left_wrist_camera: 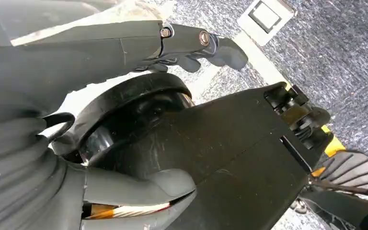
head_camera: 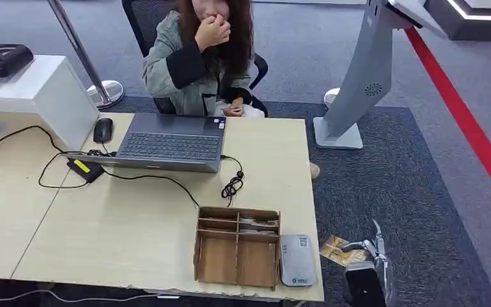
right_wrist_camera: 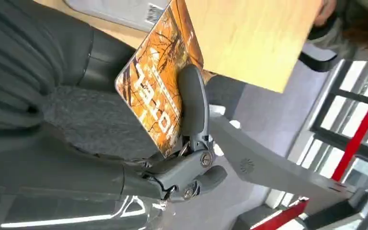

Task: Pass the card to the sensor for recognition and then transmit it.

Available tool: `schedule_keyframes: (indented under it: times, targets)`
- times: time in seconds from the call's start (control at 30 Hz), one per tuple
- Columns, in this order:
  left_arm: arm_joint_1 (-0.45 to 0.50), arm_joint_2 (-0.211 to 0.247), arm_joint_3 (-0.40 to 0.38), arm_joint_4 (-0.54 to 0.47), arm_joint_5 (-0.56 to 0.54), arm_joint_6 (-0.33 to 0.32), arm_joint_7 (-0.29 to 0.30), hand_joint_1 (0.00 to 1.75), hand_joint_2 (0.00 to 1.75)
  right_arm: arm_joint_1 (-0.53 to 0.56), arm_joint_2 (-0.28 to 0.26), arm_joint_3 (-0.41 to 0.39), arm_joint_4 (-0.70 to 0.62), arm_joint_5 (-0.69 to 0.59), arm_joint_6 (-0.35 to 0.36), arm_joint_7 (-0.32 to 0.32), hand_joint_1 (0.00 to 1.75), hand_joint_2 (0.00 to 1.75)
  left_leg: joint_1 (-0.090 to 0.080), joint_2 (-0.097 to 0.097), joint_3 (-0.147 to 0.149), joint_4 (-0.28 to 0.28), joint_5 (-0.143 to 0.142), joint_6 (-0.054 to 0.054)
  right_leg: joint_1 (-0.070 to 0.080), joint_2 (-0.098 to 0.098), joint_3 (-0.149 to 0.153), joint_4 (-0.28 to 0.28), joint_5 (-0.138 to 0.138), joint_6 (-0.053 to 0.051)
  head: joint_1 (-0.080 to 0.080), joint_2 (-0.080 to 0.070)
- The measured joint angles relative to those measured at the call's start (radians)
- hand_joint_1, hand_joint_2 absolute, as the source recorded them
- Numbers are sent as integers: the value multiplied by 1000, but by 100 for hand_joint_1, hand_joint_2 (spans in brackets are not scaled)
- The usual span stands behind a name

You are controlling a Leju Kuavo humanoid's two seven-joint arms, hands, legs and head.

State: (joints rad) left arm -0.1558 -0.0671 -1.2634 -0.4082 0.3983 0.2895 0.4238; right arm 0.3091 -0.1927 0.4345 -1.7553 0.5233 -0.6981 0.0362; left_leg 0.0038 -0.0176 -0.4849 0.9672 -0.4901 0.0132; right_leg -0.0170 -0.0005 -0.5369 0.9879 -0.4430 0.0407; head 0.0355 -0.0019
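Observation:
My right hand [head_camera: 366, 257] hangs off the table's front right corner, over the carpet. It pinches an orange patterned card [head_camera: 337, 250] that sticks out toward the table edge. In the right wrist view the card [right_wrist_camera: 159, 91] is held between the grey fingers [right_wrist_camera: 192, 103], close to the table corner. The sensor [head_camera: 296, 259], a flat grey reader with a small label, lies on the table just left of the card, and its edge [right_wrist_camera: 120, 10] shows beyond the card. My left hand [left_wrist_camera: 91, 57] hangs low, fingers stretched out and holding nothing.
A wooden compartment box [head_camera: 237, 246] stands left of the sensor on the light wood table [head_camera: 121, 224]. Further back are a laptop [head_camera: 169, 144], a mouse [head_camera: 103, 130] and cables [head_camera: 233, 185]. A seated person [head_camera: 201, 61] faces the laptop. A grey kiosk stand [head_camera: 361, 89] rises at the right.

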Motion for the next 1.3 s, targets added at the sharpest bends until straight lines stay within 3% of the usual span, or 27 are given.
schedule_keyframes:
  times: [0.17, 0.43, 0.8, 1.0, 1.13, 1.3]
  targets:
    - [0, 0, 0, 1, 0, 0, 0, 0, 175, -9, 59, -4, 128, 120, 1, -3, 175, 175, 0, 0, 0, 0, 0, 0, 0, 0, 0, 0, 0, 0, 0, 0]
    - [0, 0, -1, 2, 0, 0, -4, 0, 175, -44, 152, -24, 330, 94, 1, -88, 175, 175, 0, 0, 0, 0, 0, 0, 0, 0, 0, 0, 0, 0, 0, 0]
    - [1, 0, -2, 4, 1, 2, -8, 0, 175, -82, 221, -54, 496, 64, 0, -137, 175, 175, 0, 0, 0, 0, 0, 0, 0, 0, 0, 0, 0, 0, 0, 0]
    - [1, 0, -2, 6, 2, 3, -14, 0, 175, -89, 232, -75, 523, 48, -1, -151, 175, 175, 0, 0, 1, 0, 0, 0, 0, 0, 1, 0, 0, 0, 0, 0]
    - [1, 0, -2, 7, 3, 3, -14, 0, 175, -92, 212, -79, 483, 128, -3, -51, 175, 175, 0, 0, 2, 0, 0, 0, -1, 0, 2, 0, 0, 0, 0, 0]
    - [2, 0, -3, 7, 3, 2, -9, 0, 175, -113, 91, -77, 261, 330, -6, 240, 175, 175, -2, 1, 2, 0, 0, 1, -2, 0, 3, 0, 1, 1, 0, 0]
